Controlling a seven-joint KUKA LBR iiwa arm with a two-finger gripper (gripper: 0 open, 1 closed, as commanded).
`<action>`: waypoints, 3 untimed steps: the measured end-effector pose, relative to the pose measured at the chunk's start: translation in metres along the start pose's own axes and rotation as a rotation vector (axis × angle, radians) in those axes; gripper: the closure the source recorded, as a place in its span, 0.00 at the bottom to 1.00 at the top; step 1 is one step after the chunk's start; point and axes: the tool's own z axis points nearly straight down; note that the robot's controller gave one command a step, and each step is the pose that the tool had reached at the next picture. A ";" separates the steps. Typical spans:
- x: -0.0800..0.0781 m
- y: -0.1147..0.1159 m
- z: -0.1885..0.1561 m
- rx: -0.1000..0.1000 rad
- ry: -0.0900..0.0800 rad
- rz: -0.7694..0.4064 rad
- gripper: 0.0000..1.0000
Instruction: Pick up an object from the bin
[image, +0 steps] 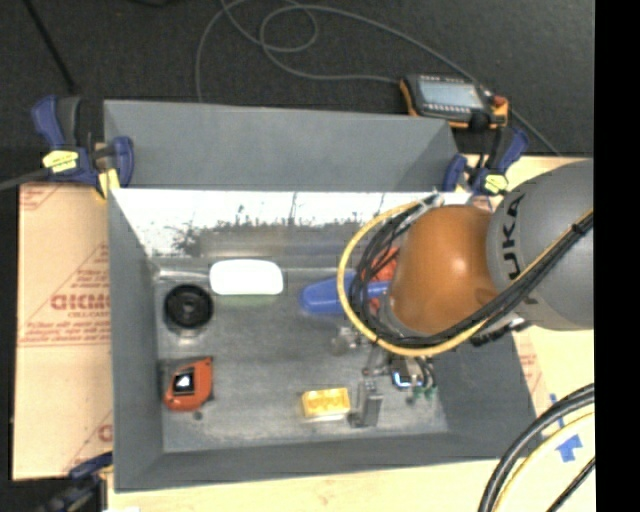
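Note:
My gripper (371, 398) reaches down below the orange dome, near the bin's front wall, right of centre. Its tip stands just to the right of a small yellow block (325, 402) lying on the bin floor, close to it or touching it; I cannot tell which. A blue object (322, 297) lies behind the gripper toward the back, its right part hidden by the arm's cover and cables.
A white oval bar (245, 278) lies at the back left of centre. A black round cap (187, 306) sits at the left, and an orange-red tape measure (188, 384) lies in the front left corner. The arm covers the bin's right side.

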 end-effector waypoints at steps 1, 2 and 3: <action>-0.002 0.000 -0.004 0.000 -0.008 0.000 0.00; -0.017 -0.018 0.042 0.001 -0.013 -0.079 0.00; -0.004 -0.009 0.071 0.002 -0.007 -0.301 0.00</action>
